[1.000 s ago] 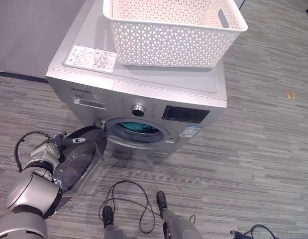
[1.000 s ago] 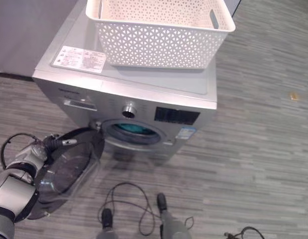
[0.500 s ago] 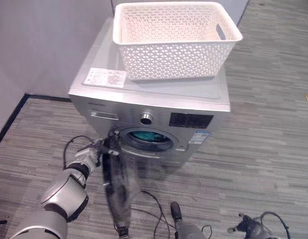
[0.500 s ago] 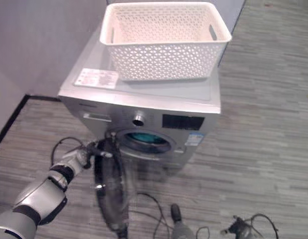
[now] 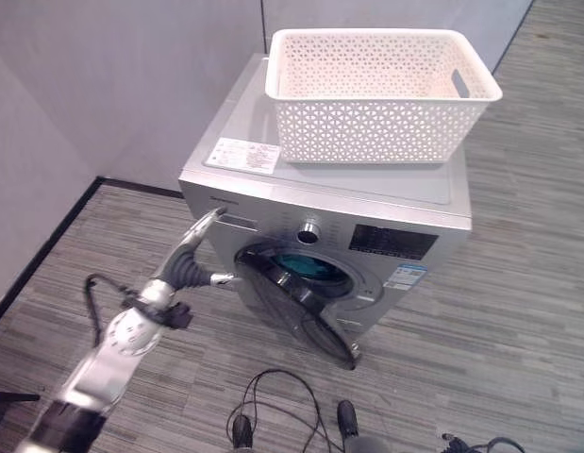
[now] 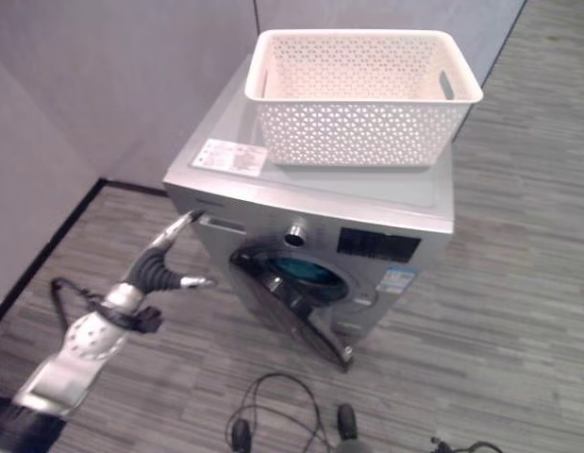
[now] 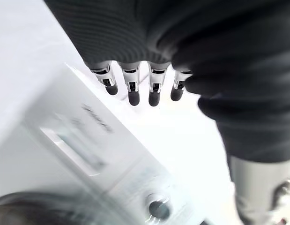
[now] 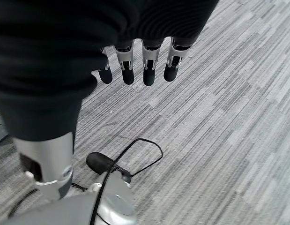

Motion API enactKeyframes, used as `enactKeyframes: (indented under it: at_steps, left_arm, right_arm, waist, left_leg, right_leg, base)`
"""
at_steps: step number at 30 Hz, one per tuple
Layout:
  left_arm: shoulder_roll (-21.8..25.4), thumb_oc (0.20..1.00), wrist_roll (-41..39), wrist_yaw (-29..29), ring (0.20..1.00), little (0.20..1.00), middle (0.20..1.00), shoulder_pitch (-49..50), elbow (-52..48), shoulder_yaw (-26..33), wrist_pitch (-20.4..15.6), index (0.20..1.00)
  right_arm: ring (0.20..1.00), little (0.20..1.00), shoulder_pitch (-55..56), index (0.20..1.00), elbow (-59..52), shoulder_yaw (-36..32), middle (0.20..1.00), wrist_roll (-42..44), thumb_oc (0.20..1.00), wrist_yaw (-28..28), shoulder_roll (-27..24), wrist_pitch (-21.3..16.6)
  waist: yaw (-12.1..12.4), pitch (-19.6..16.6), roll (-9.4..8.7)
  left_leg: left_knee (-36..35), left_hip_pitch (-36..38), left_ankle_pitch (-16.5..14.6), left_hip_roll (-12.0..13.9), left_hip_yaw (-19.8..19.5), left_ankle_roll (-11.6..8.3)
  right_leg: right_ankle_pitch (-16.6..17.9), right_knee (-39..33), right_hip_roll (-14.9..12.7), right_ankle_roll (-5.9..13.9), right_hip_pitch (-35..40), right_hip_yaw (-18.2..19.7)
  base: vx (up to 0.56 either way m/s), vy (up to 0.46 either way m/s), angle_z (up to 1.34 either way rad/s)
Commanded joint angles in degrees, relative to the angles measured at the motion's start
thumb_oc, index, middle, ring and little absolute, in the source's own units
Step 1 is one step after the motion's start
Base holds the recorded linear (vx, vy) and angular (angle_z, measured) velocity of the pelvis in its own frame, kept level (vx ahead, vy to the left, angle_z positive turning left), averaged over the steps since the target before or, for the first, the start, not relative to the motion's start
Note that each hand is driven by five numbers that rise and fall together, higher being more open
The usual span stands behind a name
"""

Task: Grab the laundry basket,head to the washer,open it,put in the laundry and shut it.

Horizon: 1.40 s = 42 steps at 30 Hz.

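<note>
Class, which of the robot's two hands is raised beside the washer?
The left hand, fingers straight, near the washer front corner; the right hand hangs over the floor.

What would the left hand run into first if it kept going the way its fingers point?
Probably the washer's front upper-left corner: the left hand has straight fingers aimed up at that edge, beside the half-closed door. Depth is unclear, so it may slip just past the corner.

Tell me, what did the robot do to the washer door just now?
The door swung from wide open toward the washer and is now partly closed. The left hand, fingers straight, rose from the door to the washer's front corner. The laundry basket stayed on top.
</note>
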Motion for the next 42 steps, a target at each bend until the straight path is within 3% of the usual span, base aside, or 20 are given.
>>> enactKeyframes:
  at_steps: [1,2,3,5,9,10,11,13,14,16,18,20,22,25,27,28,31,36,42]
  left_arm:
    - [9.5,1.0,-19.8,-13.3,1.0,1.0,1.0,2.7,-7.3,6.4,-3.2,1.0]
    - [9.7,1.0,-20.3,-13.7,1.0,1.0,1.0,4.0,-7.8,7.6,-3.1,1.0]
    - [16.1,1.0,-27.8,-19.0,1.0,1.0,1.0,9.9,-11.7,10.8,-2.1,1.0]
    - [18.0,1.0,-30.5,-20.9,1.0,1.0,1.0,12.8,-12.8,12.3,-1.3,1.0]
    - [21.6,1.0,-19.7,-24.9,1.0,1.0,1.0,8.1,-9.7,-2.7,0.4,1.0]
    - [21.4,1.0,-19.5,-24.9,1.0,1.0,1.0,6.9,-9.1,-4.0,0.2,1.0]
    - [19.6,1.0,-4.2,-24.3,1.0,1.0,1.0,0.4,-3.4,-13.5,-1.1,1.0]
    - [12.7,1.0,11.6,-22.7,1.0,1.0,1.0,-11.9,6.9,-27.5,-1.7,1.0]
    - [6.4,1.0,17.8,-21.0,1.0,1.0,1.0,-19.3,14.5,-35.8,-2.2,1.0]
    - [-5.2,1.0,21.9,-19.7,1.0,1.0,1.0,-25.5,25.6,-43.9,-1.0,1.0]
    - [-13.0,1.0,24.0,-18.0,1.0,1.0,1.0,-27.4,32.8,-46.2,0.6,1.0]
    - [-14.1,1.0,24.4,-17.4,1.0,1.0,1.0,-27.9,34.1,-46.6,0.2,1.0]
    - [-27.5,1.0,30.1,-10.0,1.0,1.0,1.0,-33.8,50.6,-48.6,2.2,1.0]
    - [-36.7,1.0,35.8,-0.3,1.0,1.0,1.0,-41.9,68.6,-49.8,3.8,1.0]
    - [-39.3,1.0,36.6,2.0,1.0,1.0,1.0,-45.1,73.7,-49.7,4.3,1.0]
    - [-41.5,1.0,35.2,5.7,1.0,1.0,1.0,-49.7,79.9,-47.0,5.8,1.0]
    - [-41.9,1.0,34.9,7.7,1.0,1.0,1.0,-54.1,85.0,-44.4,6.9,1.0]
    - [-34.0,1.0,29.8,12.0,1.0,1.0,1.0,-63.9,92.2,-35.7,9.1,1.0]
    - [-27.7,1.0,26.4,18.4,1.0,1.0,1.0,-71.5,91.5,-32.7,9.7,1.0]
  right_arm:
    - [1.0,1.0,-0.9,1.0,5.1,0.8,1.0,-3.5,1.0,2.0,-2.2,0.1]
    - [1.0,1.0,-1.0,1.0,5.1,1.2,1.0,-3.6,1.0,2.0,-1.9,0.1]
    - [1.0,1.0,-0.2,1.0,6.0,1.3,1.0,-4.7,1.0,3.1,-2.9,-0.4]
    - [1.0,1.0,0.0,1.0,6.4,1.7,1.0,-4.9,1.0,3.4,-2.8,-0.6]
    - [1.0,1.0,-1.8,1.0,6.9,3.8,1.0,-4.3,1.0,4.6,-2.3,-0.6]
    - [1.0,1.0,-1.7,1.0,6.9,3.6,1.0,-4.3,1.0,4.6,-2.4,-0.6]
    - [1.0,1.0,-3.5,1.0,5.6,5.6,1.0,-3.8,1.0,4.9,-1.9,-0.3]
    - [1.0,1.0,-4.4,1.0,3.0,7.4,1.0,-3.7,1.0,4.9,-1.9,0.1]
    - [1.0,1.0,-4.6,1.0,0.9,7.9,1.0,-3.8,1.0,4.9,-2.2,0.4]
    - [1.0,1.0,-5.2,1.0,-2.8,9.0,1.0,-3.6,1.0,4.3,-2.9,0.4]
    - [1.0,1.0,-5.0,1.0,-5.1,8.8,1.0,-3.0,1.0,3.4,-3.4,0.4]
    - [1.0,1.0,-4.8,1.0,-5.2,8.6,1.0,-2.9,1.0,3.4,-3.8,0.5]
    - [1.0,1.0,-3.9,1.0,-7.2,8.8,1.0,-2.3,1.0,1.8,-3.8,0.8]
    - [1.0,1.0,-4.0,1.0,-8.2,10.0,1.0,-1.5,1.0,0.1,-3.6,0.5]
    - [1.0,1.0,-4.4,1.0,-8.9,10.7,1.0,-1.2,1.0,-0.5,-3.7,0.3]
    - [1.0,1.0,-4.6,1.0,-10.8,11.8,1.0,-0.7,1.0,-1.2,-4.1,-0.3]
    - [1.0,1.0,-4.2,1.0,-12.9,12.5,1.0,-0.3,1.0,-1.1,-4.6,-0.7]
    - [1.0,1.0,-2.5,1.0,-20.5,12.7,1.0,0.4,1.0,-0.5,-6.7,-2.0]
    - [1.0,1.0,-1.8,1.0,-23.9,12.9,1.0,1.2,1.0,-1.3,-7.6,-3.4]
  waist:
    - [2.3,-0.4,-0.75]
    - [2.0,-0.6,-1.03]
    - [2.9,-1.0,-0.22]
    - [2.8,-1.3,-0.14]
    - [1.2,-1.6,-0.26]
    - [1.5,-1.7,-0.13]
    - [-0.5,-1.6,-0.8]
    - [-1.7,-1.6,-1.16]
    - [-2.0,-1.4,-1.22]
    - [-3.5,-1.2,-1.64]
    - [-4.9,-1.1,-2.07]
    - [-4.6,-1.3,-1.74]
    - [-6.8,-0.9,-2.38]
    - [-8.5,0.0,-2.87]
    - [-9.1,0.4,-3.09]
    - [-10.3,0.9,-3.62]
    - [-11.7,0.9,-4.19]
    - [-14.9,0.8,-5.52]
    - [-16.2,1.0,-6.2]
  left_leg:
    - [1.0,8.2,-2.9,-0.3,-0.7,-1.16]
    - [1.0,8.1,-2.9,-0.3,-0.6,-1.17]
    - [1.1,8.3,-2.7,-0.3,-0.8,-1.19]
    - [1.1,8.4,-2.6,-0.3,-0.8,-1.2]
    - [0.8,8.8,-2.4,0.0,-1.0,-1.19]
    - [0.8,8.8,-2.4,0.0,-1.0,-1.19]
    - [0.6,8.9,-2.4,0.2,-0.7,-1.22]
    - [0.5,8.8,-2.6,0.2,-0.4,-1.14]
    - [0.5,8.5,-2.8,0.2,-0.2,-1.06]
    - [0.4,8.0,-3.0,0.2,0.5,-1.01]
    - [0.4,7.5,-3.0,0.2,1.3,-0.98]
    - [0.4,7.3,-3.0,0.2,1.4,-0.97]
    - [0.4,6.4,-2.4,0.4,2.2,-1.11]
    - [0.4,5.4,-1.9,0.6,2.5,-1.36]
    - [0.4,4.9,-1.9,0.6,2.7,-1.51]
    - [0.4,4.1,-1.7,0.9,3.2,-1.78]
    - [0.4,3.3,-1.5,1.3,3.9,-2.14]
    - [0.4,2.3,-1.1,2.6,6.0,-3.22]
    - [0.4,0.3,-0.1,3.5,6.2,-4.04]
  right_leg:
    - [1.1,0.5,-1.2,2.67,-4.0,-1.7]
    - [1.1,0.5,-1.2,2.67,-4.0,-1.7]
    - [1.1,0.5,-1.4,2.62,-3.8,-1.8]
    - [1.0,0.5,-1.4,2.55,-3.7,-1.9]
    - [0.6,0.5,-1.2,2.24,-3.1,-2.0]
    - [0.5,0.5,-1.2,2.24,-3.1,-2.0]
    - [0.4,0.5,-0.9,2.21,-3.3,-1.6]
    - [0.2,0.5,-0.5,2.13,-3.6,-1.0]
    - [0.1,0.5,-0.3,2.13,-4.0,-0.6]
    - [0.2,0.5,0.2,2.22,-5.4,0.3]
    - [0.4,0.6,0.6,2.26,-6.6,1.3]
    - [0.4,0.6,0.6,2.26,-6.8,1.4]
    - [0.6,0.8,1.1,2.09,-8.2,2.3]
    - [0.8,1.0,1.4,1.92,-9.8,3.0]
    - [1.0,1.0,1.5,1.88,-10.5,3.3]
    - [1.4,1.2,1.6,1.88,-11.9,3.7]
    - [1.9,1.2,2.1,1.84,-13.2,4.4]
    - [2.8,1.3,3.4,1.77,-15.6,6.0]
    - [3.4,1.0,3.9,1.83,-17.5,5.9]
  base:
    - [0.03,0.01,-0.06]
    - [0.04,0.008,0.05]
    - [0.03,0.007,0.16]
    - [0.04,0.0,0.05]
    - [0.03,-0.015,-0.02]
    - [0.02,-0.027,-0.05]
    - [0.02,-0.027,-0.07]
    - [0.01,-0.037,-0.04]
    - [-0.02,-0.028,-0.1]
    - [-0.04,-0.009,-0.39]
    - [-0.03,-0.006,-0.32]
    - [-0.01,-0.008,-0.52]
    - [-0.04,-0.033,-0.22]
    - [-0.04,-0.032,0.05]
    - [-0.05,-0.028,-0.21]
    - [-0.07,-0.055,-0.22]
    - [-0.01,-0.042,-0.15]
    - [0.01,-0.026,-0.27]
    - [0.01,-0.042,-0.14]
